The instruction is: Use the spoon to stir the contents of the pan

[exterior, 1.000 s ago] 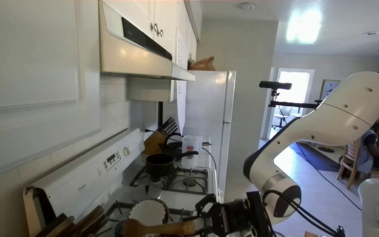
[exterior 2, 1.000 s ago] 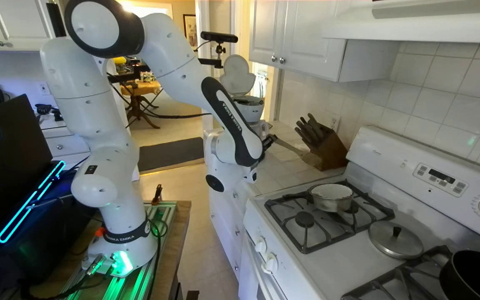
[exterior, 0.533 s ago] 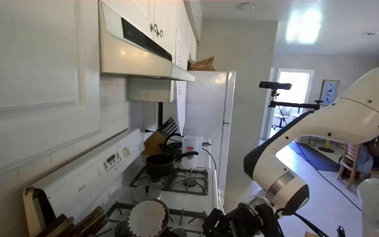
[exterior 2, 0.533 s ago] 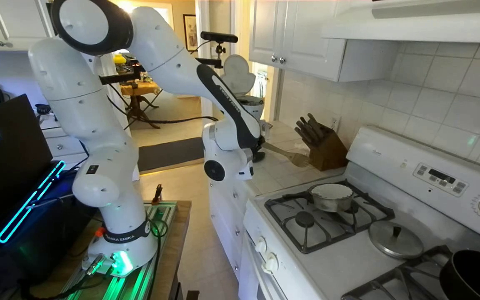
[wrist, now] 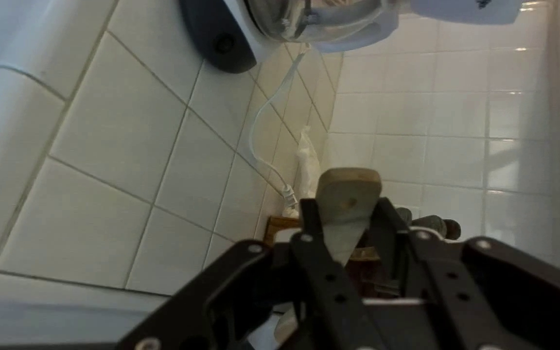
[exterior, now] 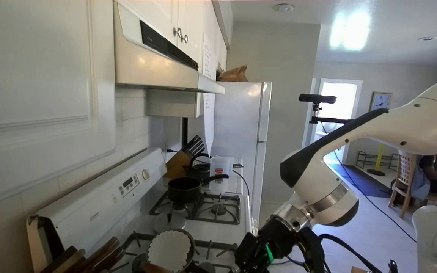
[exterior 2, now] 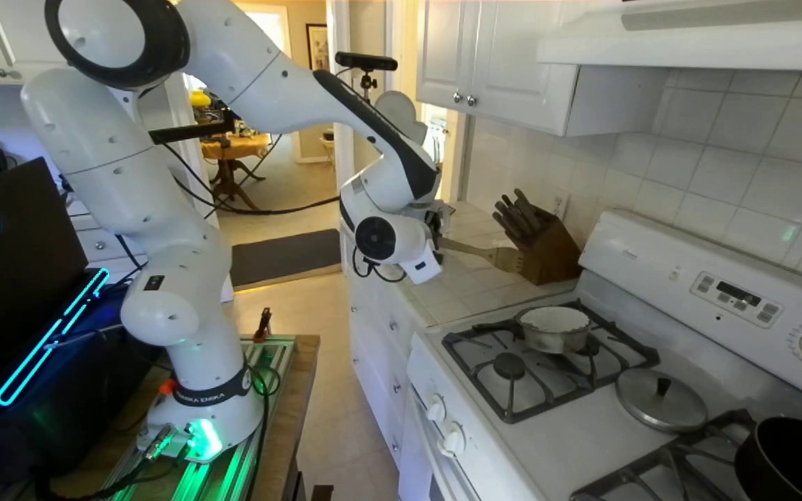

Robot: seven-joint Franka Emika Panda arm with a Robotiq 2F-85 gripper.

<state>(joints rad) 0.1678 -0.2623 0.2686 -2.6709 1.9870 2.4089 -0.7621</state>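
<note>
1. Gripper: my fingers are drawn in on the spoon, pinching its handle close to the end, one finger to each side. In the wrist view the butt of the handle, with a small hole in it, pokes past the fingertips.
2. Spoon: slim, light-brown wood. It reaches from my grip over the tiled counter, head toward the knife block. Whether the head touches block or counter, I cannot tell.
3. Pan: upright on the grate by the counter-side edge of the stove. Its dark handle points roughly at the front corner on that side.
4. Inside the pan: a whitish surface with a scalloped edge, dark rim around it. What it is, I cannot tell.
5. Spoon and pan stand apart.
6. Rest of the stove: a metal lid lies near the middle, toward the back edge; a black pot stands toward the end away from the counter.
7. Wrist view, further: a white cord trails over the tiles; an appliance is cut by the top.
8. In an exterior view my arm hides most of the gripper.
</note>
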